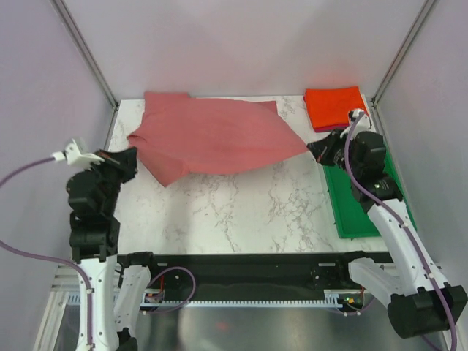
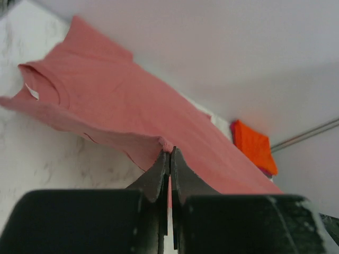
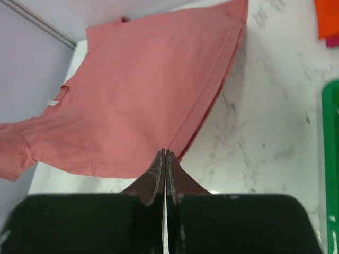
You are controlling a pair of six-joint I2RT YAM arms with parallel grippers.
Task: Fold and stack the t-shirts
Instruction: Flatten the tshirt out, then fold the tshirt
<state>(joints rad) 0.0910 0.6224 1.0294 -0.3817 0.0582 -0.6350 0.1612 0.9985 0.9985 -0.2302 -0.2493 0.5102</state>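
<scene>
A green tray (image 1: pixel 352 213) lies along the right edge of the marble surface (image 1: pixel 234 212). Near the left edge, the left gripper (image 1: pixel 130 158) is clamped on one end of the rose-red t-shirt (image 1: pixel 212 135). The right gripper (image 1: pixel 316 150) is pinched tight on the opposite end, by the right edge. The shirt spans between them across the far half. A folded orange-red t-shirt (image 1: pixel 334 106) sits in the far right corner.

Matt cloth rose t-shirt (image 1: pixel 212 139), marbled tabletop (image 1: pixel 241 212)
</scene>
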